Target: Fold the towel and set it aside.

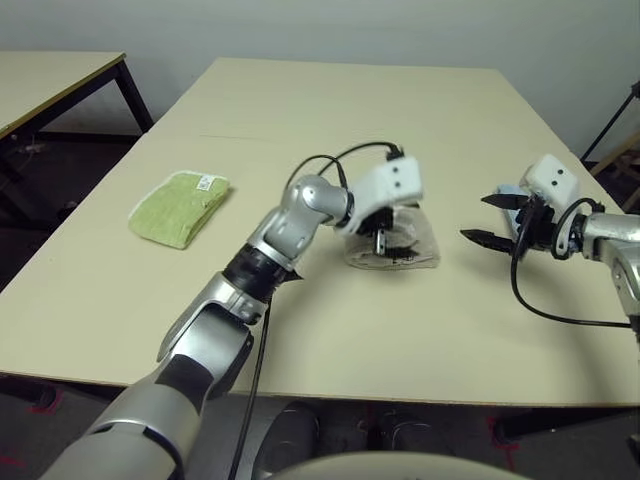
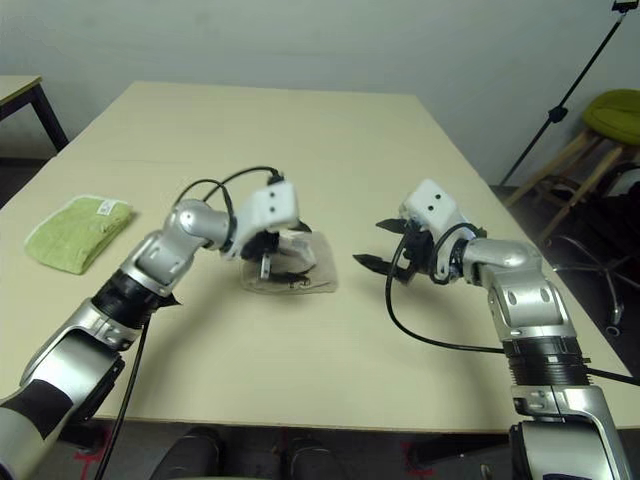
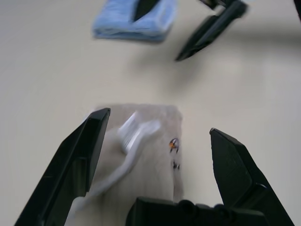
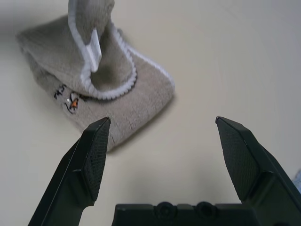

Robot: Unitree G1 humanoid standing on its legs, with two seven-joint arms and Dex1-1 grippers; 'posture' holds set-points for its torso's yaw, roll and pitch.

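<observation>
Both our claws, left (image 1: 385, 238) and right (image 2: 385, 250), gape wide, empty. The towel (image 4: 117, 89) lies folded on the desk (image 1: 350, 330). Its raised flap may spring open if we grasp one layer.

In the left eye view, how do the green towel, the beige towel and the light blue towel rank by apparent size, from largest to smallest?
1. Green towel: looks largest.
2. Beige towel: looks near the green one in size, but the left gripper hides part of it, so this order is unsure.
3. Light blue towel: smallest showing, mostly hidden behind the right gripper.
</observation>
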